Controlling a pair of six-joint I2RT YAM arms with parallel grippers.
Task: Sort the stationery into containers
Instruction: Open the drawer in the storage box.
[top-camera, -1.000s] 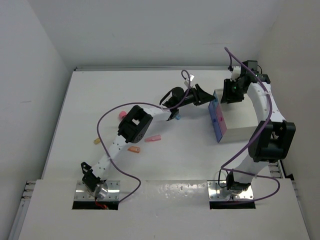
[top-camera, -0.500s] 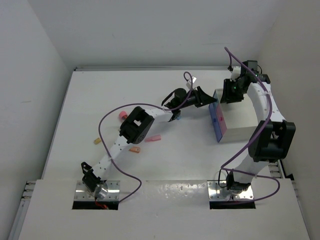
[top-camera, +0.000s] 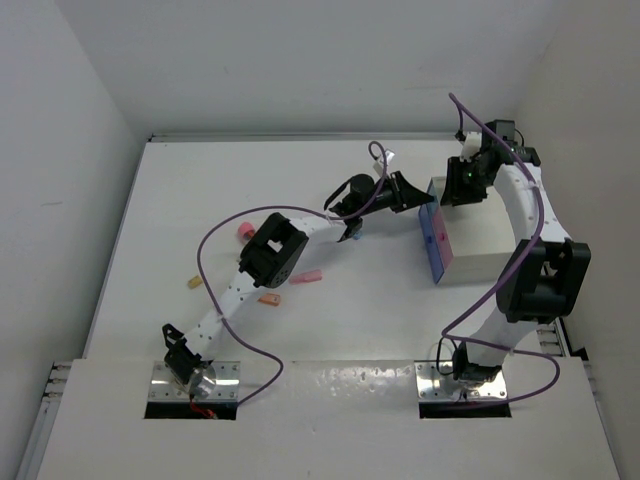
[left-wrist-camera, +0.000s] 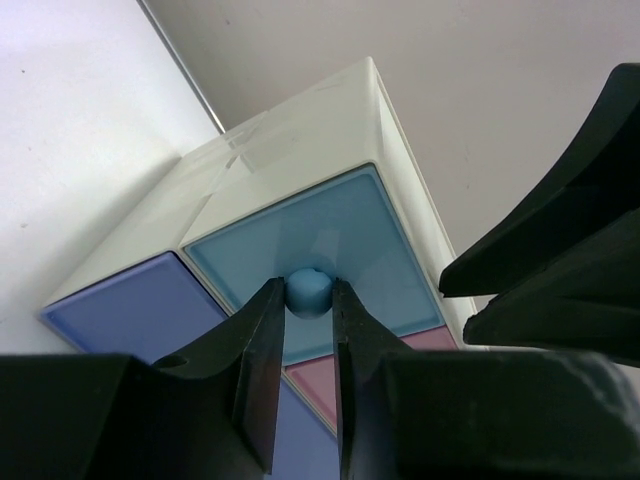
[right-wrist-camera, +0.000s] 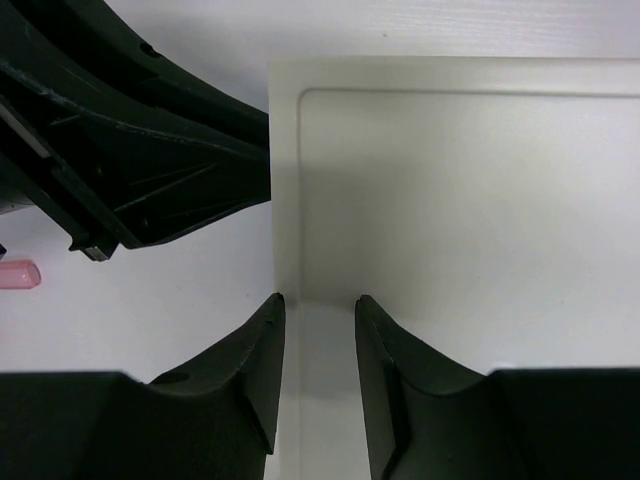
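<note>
The white cube cabinet (top-camera: 482, 238) stands at the right, its drawer fronts (top-camera: 437, 246) facing left. In the left wrist view my left gripper (left-wrist-camera: 306, 288) is shut on the round knob (left-wrist-camera: 308, 292) of the blue drawer (left-wrist-camera: 365, 235), with both fingers touching it. A pink drawer (left-wrist-camera: 322, 385) lies below it. My right gripper (right-wrist-camera: 318, 300) stands open with its tips down on the cabinet's top (right-wrist-camera: 460, 200), near its left edge. The stationery lies on the table to the left: a pink cylinder (top-camera: 241, 231), a yellow piece (top-camera: 193, 284), an orange piece (top-camera: 268, 298) and a pink piece (top-camera: 308, 277).
A dark blue drawer front (left-wrist-camera: 130, 310) sits beside the blue one. A blue piece (top-camera: 355, 236) shows under my left forearm. Purple cables loop over both arms. Walls close in behind and to the right of the cabinet.
My left gripper's fingers have narrowed onto the blue drawer's knob. The left arm has edged slightly toward the cabinet. The right arm has stayed in place on top.
</note>
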